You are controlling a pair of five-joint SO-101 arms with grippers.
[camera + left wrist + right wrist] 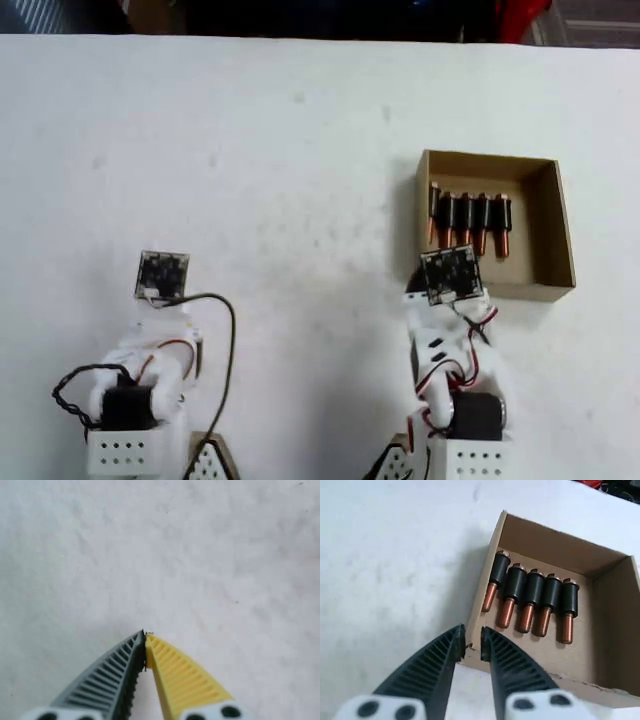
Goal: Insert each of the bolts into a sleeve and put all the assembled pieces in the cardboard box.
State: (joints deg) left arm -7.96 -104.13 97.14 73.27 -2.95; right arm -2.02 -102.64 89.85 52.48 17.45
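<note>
The cardboard box (560, 225) stands right of centre on the white table. Several copper bolts in black sleeves (470, 222) lie side by side on its floor. In the right wrist view these assembled pieces (532, 592) lie in a row inside the box (555, 542), heads toward the far wall. My right gripper (472, 642) hovers just outside the box's near corner, its black fingers a narrow gap apart with nothing between them. My left gripper (145, 636) is shut, grey and yellow tips touching, holding nothing above bare table.
Both arms sit drawn back at the table's near edge, the left arm (150, 350) well away from the box and the right arm (455, 340) right in front of it. The white table (250, 150) stretches wide to the left and far side.
</note>
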